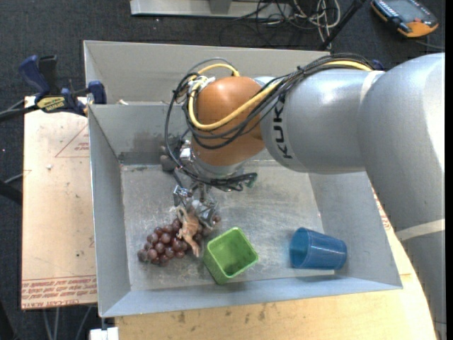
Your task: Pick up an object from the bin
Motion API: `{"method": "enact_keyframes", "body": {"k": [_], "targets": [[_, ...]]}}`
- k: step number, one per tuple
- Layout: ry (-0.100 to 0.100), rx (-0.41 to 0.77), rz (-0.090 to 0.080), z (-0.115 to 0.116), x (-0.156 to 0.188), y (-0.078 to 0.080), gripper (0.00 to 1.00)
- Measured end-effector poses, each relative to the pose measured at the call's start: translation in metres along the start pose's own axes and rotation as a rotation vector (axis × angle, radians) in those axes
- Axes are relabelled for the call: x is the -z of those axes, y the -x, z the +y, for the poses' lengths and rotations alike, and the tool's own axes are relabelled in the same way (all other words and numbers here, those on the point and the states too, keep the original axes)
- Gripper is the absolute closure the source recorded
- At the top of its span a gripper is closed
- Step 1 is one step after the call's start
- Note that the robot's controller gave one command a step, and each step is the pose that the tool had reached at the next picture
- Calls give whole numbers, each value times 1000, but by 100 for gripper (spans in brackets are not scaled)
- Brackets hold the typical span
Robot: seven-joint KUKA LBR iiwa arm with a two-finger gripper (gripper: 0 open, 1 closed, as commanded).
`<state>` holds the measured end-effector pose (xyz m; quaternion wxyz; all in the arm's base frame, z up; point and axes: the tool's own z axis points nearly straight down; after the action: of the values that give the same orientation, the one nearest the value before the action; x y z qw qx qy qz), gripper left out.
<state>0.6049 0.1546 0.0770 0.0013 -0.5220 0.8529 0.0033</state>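
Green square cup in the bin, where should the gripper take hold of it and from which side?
Take the green square cup by the wall facing the blue cup, the gripper coming straight down to straddle that rim. Its mouth faces up, so the thin wall is exposed, and the purple grape bunch crowds the opposite side.

Dark purple grapes [161,245], a green cup [230,254], a blue cup [317,250], grey bin [106,190].
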Motion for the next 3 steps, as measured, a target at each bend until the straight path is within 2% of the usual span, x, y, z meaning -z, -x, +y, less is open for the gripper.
{"method": "enact_keyframes", "body": {"k": [3], "targets": [[-2, -1, 1, 1, 7, 0, 100]]}}
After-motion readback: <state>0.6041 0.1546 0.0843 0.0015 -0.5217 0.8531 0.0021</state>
